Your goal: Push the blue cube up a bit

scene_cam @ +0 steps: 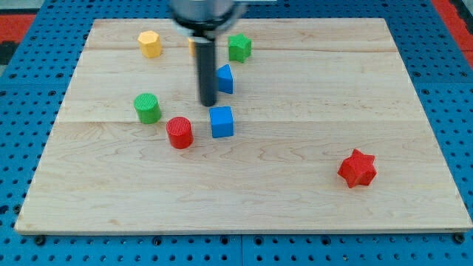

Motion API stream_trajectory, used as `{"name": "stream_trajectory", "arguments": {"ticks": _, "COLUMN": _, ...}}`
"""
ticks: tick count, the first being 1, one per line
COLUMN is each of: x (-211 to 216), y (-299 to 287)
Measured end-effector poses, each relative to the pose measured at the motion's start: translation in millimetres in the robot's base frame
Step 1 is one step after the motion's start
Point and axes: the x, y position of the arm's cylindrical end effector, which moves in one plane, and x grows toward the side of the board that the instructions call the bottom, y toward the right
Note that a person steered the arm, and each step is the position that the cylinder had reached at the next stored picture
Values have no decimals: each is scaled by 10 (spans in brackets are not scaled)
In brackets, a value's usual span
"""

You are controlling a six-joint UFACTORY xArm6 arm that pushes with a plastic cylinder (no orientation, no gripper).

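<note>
My rod (206, 70) stands vertical over the wooden board (295, 214), descending from the blurred dark mount at the view's top. I carry no claw, so there is nothing to stand apart or together; the rod simply ends in my tip (209, 103). My tip sits just above the blue cube (222, 122), slightly toward the view's left of its centre, close to its upper edge; contact cannot be confirmed. The blue cube lies near the middle of the board, with the red cylinder (179, 132) just beside it on the view's left. A second blue block (225, 78), shape unclear, sits immediately to the view's right of the rod shaft. The green cylinder (148, 108) lies well to the view's left of my tip. A yellow block (149, 43) and a green block (239, 47) lie near the view's top, with an orange block (191, 46) mostly hidden behind the rod. The red star-shaped block (358, 168) lies well apart, toward the view's lower right.
</note>
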Motion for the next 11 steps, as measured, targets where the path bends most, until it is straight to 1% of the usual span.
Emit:
{"name": "stream_trajectory", "arguments": {"ticks": 1, "x": -297, "y": 199}}
{"name": "stream_trajectory", "arguments": {"ticks": 2, "x": -371, "y": 472}}
{"name": "stream_trajectory", "arguments": {"ticks": 3, "x": -142, "y": 327}}
{"name": "stream_trajectory", "arguments": {"ticks": 4, "x": 171, "y": 1124}}
{"name": "stream_trajectory", "arguments": {"ticks": 5, "x": 746, "y": 1158}}
{"name": "stream_trajectory", "arguments": {"ticks": 6, "x": 766, "y": 443}}
{"name": "stream_trajectory", "arguments": {"ticks": 7, "x": 682, "y": 67}}
{"name": "stream_trajectory", "arguments": {"ticks": 8, "x": 548, "y": 161}}
{"name": "stream_trajectory", "arguments": {"ticks": 9, "x": 448, "y": 440}}
{"name": "stream_trajectory", "arguments": {"ticks": 10, "x": 448, "y": 474}}
{"name": "stream_trajectory", "arguments": {"ticks": 11, "x": 839, "y": 401}}
